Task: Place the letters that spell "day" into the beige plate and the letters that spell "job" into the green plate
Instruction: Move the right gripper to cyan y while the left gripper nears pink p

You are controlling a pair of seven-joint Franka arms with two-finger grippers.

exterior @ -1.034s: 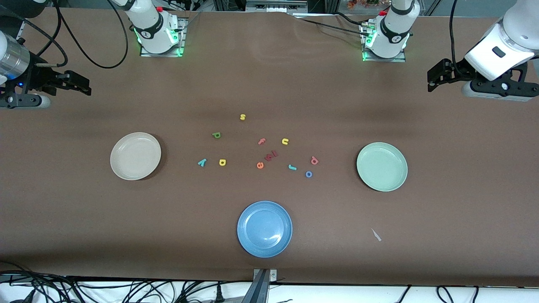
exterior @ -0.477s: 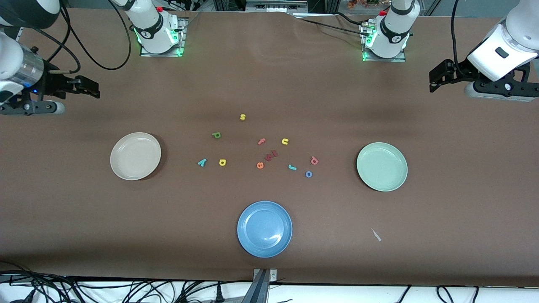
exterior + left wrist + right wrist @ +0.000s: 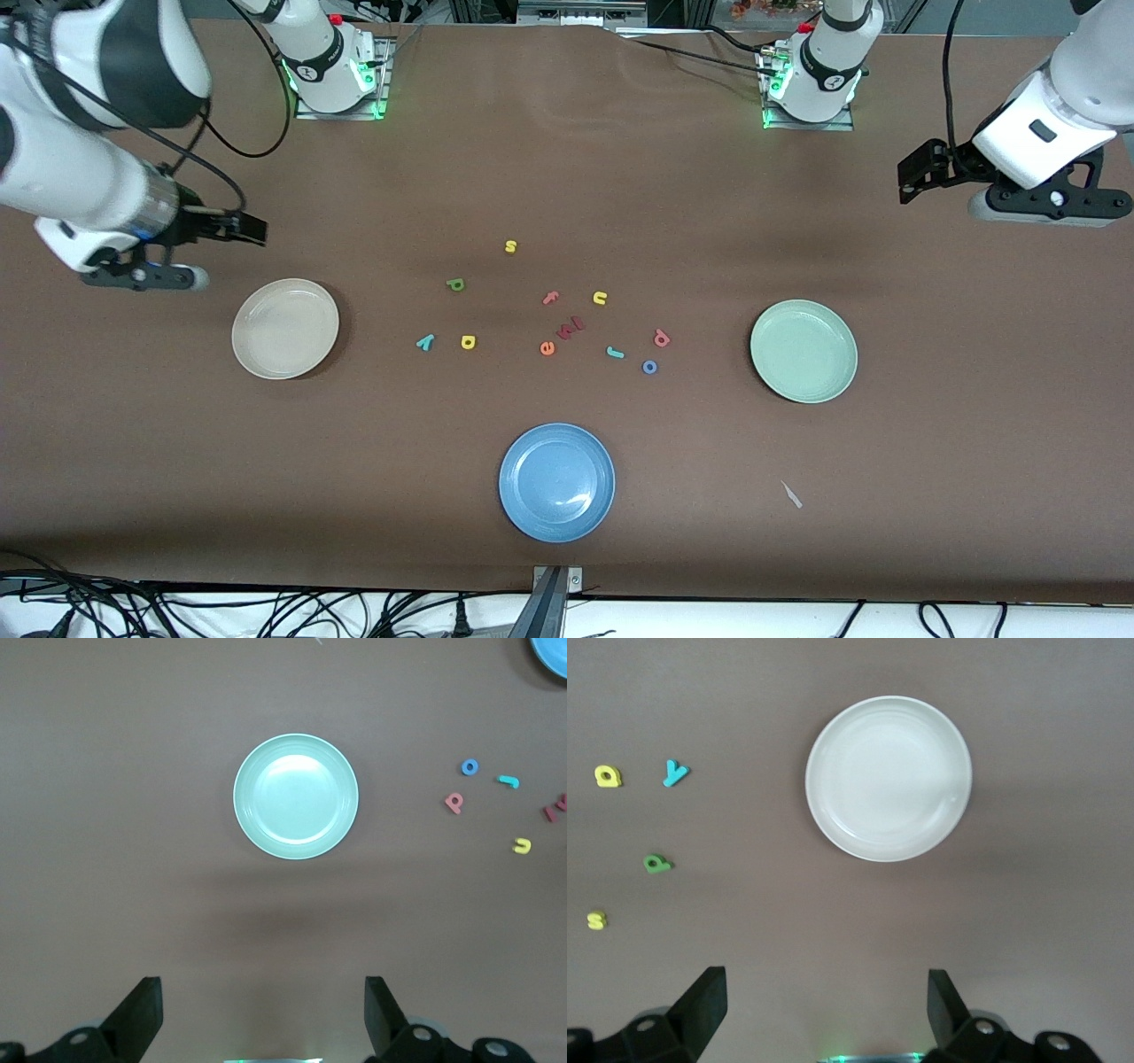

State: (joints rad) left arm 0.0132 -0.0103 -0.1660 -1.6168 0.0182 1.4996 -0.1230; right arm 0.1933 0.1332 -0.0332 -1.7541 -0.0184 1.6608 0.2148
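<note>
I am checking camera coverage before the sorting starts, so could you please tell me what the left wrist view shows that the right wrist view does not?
Only the left wrist view shows the green plate, empty, with the blue o, teal j, pink b, a yellow u and the blue plate's edge.

Only the right wrist view shows the beige plate, empty, with the teal y, yellow a, green d and a yellow s.

Both show the brown table and that arm's own open fingers, holding nothing.
</note>
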